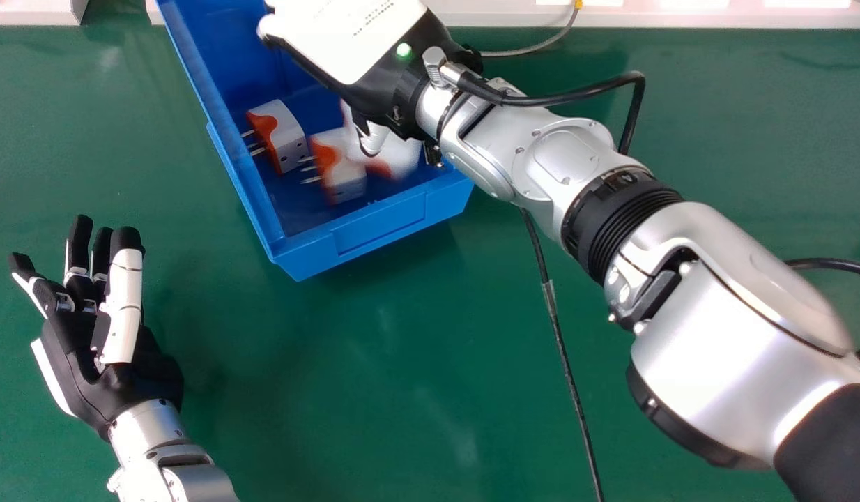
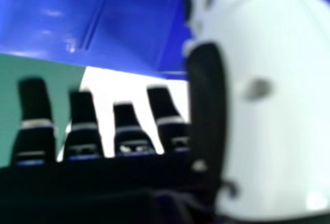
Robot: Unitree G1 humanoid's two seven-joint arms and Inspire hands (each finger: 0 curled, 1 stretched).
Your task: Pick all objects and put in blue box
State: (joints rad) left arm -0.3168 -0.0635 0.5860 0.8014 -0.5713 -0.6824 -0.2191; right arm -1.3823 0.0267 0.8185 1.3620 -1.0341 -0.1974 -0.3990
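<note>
My right hand [image 1: 339, 42] is over the blue box [image 1: 378, 226] in the head view, back of the hand up. In the right hand view my open right hand [image 2: 82, 131] has straight fingers holding nothing, against the blue box [image 2: 129, 23]. Inside the box lies a white and orange plug adapter [image 1: 288, 139] near the left wall, with a second adapter [image 1: 345, 174] beside it. A third, blurred white and orange adapter [image 1: 403, 159] is just below the right hand's thumb, partly hidden by it; whether it touches the box floor is unclear. My left hand [image 1: 134, 376] is held open above the table at the lower left.
The green table [image 1: 374, 390] surrounds the box. A black cable [image 1: 559, 335] runs down the table beneath the right forearm, and a grey cable [image 1: 534, 47] lies behind the wrist. White edging [image 1: 681, 17] borders the table's far side.
</note>
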